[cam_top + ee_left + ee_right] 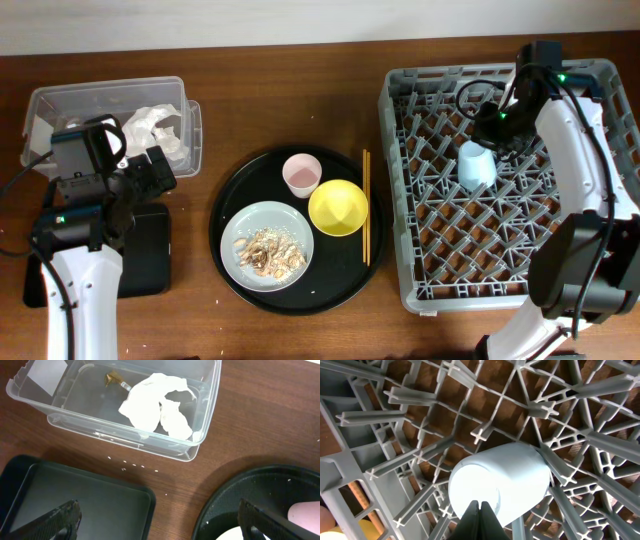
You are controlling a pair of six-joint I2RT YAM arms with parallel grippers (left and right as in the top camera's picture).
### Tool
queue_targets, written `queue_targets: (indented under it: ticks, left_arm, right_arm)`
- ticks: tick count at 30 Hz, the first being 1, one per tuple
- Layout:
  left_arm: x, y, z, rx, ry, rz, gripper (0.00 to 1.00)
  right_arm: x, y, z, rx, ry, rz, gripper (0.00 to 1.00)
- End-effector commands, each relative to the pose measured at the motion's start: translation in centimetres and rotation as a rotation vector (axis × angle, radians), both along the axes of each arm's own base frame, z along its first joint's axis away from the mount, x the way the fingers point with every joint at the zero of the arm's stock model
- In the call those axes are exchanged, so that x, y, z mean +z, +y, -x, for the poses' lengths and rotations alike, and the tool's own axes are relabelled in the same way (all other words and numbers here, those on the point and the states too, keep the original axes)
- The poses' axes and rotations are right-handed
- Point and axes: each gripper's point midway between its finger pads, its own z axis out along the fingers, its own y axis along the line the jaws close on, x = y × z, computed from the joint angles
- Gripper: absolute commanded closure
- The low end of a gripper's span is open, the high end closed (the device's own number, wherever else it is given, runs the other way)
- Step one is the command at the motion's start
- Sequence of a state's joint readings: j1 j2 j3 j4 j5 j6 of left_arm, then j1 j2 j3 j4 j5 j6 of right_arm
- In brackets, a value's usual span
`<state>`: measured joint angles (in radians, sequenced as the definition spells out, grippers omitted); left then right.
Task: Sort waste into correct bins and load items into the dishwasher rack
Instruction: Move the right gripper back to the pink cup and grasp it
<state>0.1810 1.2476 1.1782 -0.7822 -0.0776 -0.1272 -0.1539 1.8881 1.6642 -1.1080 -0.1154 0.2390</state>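
The right pincer (480, 510) sits at the lower edge of its wrist view. It is clenched, fingertips pressed together with no visible gap, directly in front of the light-blue cup (505, 480). The cup rests among the pegs of the dishwasher rack (410, 450).

The left pincer (159, 512) is released, fingers wide apart, above the counter (260, 410) between the shallow black tray (90, 500) and the round black tray (250, 495).

The paper wrapper (155, 407) lies inside the clear tub (202, 425).

The round black tray carries:
- the pink cup (301, 173)
- the yellow bowl (337, 207)
- the chopsticks (365, 205)
- the grey plate (245, 225), which holds the food scraps (270, 250)
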Motion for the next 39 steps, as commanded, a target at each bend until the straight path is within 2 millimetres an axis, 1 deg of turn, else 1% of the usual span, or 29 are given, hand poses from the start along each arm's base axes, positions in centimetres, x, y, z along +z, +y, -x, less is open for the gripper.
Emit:
queue_targets:
  ticks: [1,6,7,8,9,11,13,14,15,16,17,18,19,20,21,22,23,24,26,27,28,29,30,31,32,34,37,38,39]
  left_arm:
    - [0.3,0.1,0.0,-0.006,-0.010,-0.002,0.01]
    - [0.3,0.1,0.0,-0.006,-0.010,-0.002,0.01]
    - [0.3,0.1,0.0,-0.006,-0.010,-0.002,0.01]
    - [0.3,0.1,0.0,-0.006,-0.010,-0.002,0.01]
    - [0.3,0.1,0.0,-0.006,-0.010,-0.002,0.01]
    - [0.3,0.1,0.0,-0.006,-0.010,-0.002,0.01]
    - [0.3,0.1,0.0,-0.006,-0.010,-0.002,0.01]
    - [0.3,0.1,0.0,-0.006,-0.010,-0.002,0.01]
    - [0.3,0.1,0.0,-0.006,-0.010,-0.002,0.01]
    - [0.3,0.1,0.0,-0.006,-0.010,-0.002,0.01]
    - [0.3,0.1,0.0,-0.005,-0.010,-0.002,0.01]
    - [0.3,0.1,0.0,-0.006,-0.010,-0.002,0.01]
    - [0.3,0.1,0.0,-0.005,-0.010,-0.002,0.01]
    - [0.3,0.1,0.0,-0.006,-0.010,-0.002,0.01]
    - [0.3,0.1,0.0,-0.005,-0.010,-0.002,0.01]
    - [0.3,0.1,0.0,-0.006,-0.010,-0.002,0.01]
    - [0.3,0.1,0.0,-0.006,-0.010,-0.002,0.01]
    - [0.3,0.1,0.0,-0.006,-0.010,-0.002,0.01]
    - [0.3,0.1,0.0,-0.006,-0.010,-0.002,0.01]
    - [0.3,0.1,0.0,-0.005,-0.010,-0.002,0.01]
    - [0.3,0.1,0.0,-0.006,-0.010,-0.002,0.01]
    - [0.3,0.1,0.0,-0.006,-0.010,-0.002,0.01]
    - [0.3,0.1,0.0,-0.005,-0.010,-0.002,0.01]
    - [0.3,0.1,0.0,-0.006,-0.010,-0.002,0.01]
    - [0.3,0.1,0.0,-0.006,-0.010,-0.002,0.01]
    - [0.3,0.1,0.0,-0.006,-0.010,-0.002,0.01]
    - [0.3,0.0,0.0,-0.006,-0.010,-0.002,0.01]
    - [0.3,0.1,0.0,-0.005,-0.010,-0.002,0.01]
    - [0.3,0.1,0.0,-0.006,-0.010,-0.002,0.01]
  right_arm:
    - [-2.1,-0.9,0.8,-0.020,0.068,0.038,0.96]
    - [-2.2,-1.4,1.8,-0.027,0.108,0.068,0.96]
    - [-2.2,-1.8,2.1,-0.044,0.125,0.090,0.96]
    - [-1.9,-2.6,2.7,-0.086,0.152,0.133,0.96]
    - [-1.3,-3.3,3.2,-0.097,0.171,0.171,0.96]
    - [0.4,-3.6,3.8,-0.100,0.177,0.195,0.96]
    - [3.5,-3.4,4.4,-0.103,0.135,0.194,0.96]
    - [4.6,-3.0,4.6,-0.100,0.113,0.176,0.96]
    - [6.6,-1.5,4.9,-0.076,0.067,0.105,0.96]
    - [7.8,0.1,5.0,-0.014,0.024,0.035,0.96]
    - [9.3,2.5,5.1,0.091,-0.037,-0.057,0.96]
    - [11.4,5.8,5.5,0.233,-0.119,-0.164,0.89]
    - [13.0,8.6,6.2,0.331,-0.173,-0.223,0.79]
    - [13.8,11.0,6.8,0.402,-0.190,-0.227,0.62]
    - [13.8,12.6,7.2,0.450,-0.186,-0.217,0.51]
    - [13.6,14.6,7.7,0.512,-0.178,-0.206,0.48]
    - [12.9,17.1,8.2,0.583,-0.161,-0.186,0.47]
    - [11.9,19.1,8.5,0.617,-0.141,-0.155,0.46]
    - [10.1,22.1,8.7,0.658,-0.119,-0.095,0.43]
    - [9.2,24.2,8.8,0.701,-0.116,-0.085,0.41]
    - [8.5,26.4,8.7,0.743,-0.122,-0.093,0.37]
    - [7.5,29.0,8.4,0.783,-0.140,-0.103,0.33]
    - [6.8,30.6,7.9,0.810,-0.158,-0.107,0.31]
    - [5.7,32.6,7.1,0.840,-0.189,-0.099,0.29]
    - [4.8,33.8,6.5,0.855,-0.207,-0.089,0.19]
    - [2.9,35.8,5.9,0.880,-0.199,-0.093,0.09]
    - [0.6,37.0,4.7,0.946,-0.181,-0.069,0.08]
    - [0.2,37.2,4.5,0.970,-0.188,-0.058,0.08]
    - [-0.4,37.3,4.2,0.986,-0.197,-0.025,0.11]
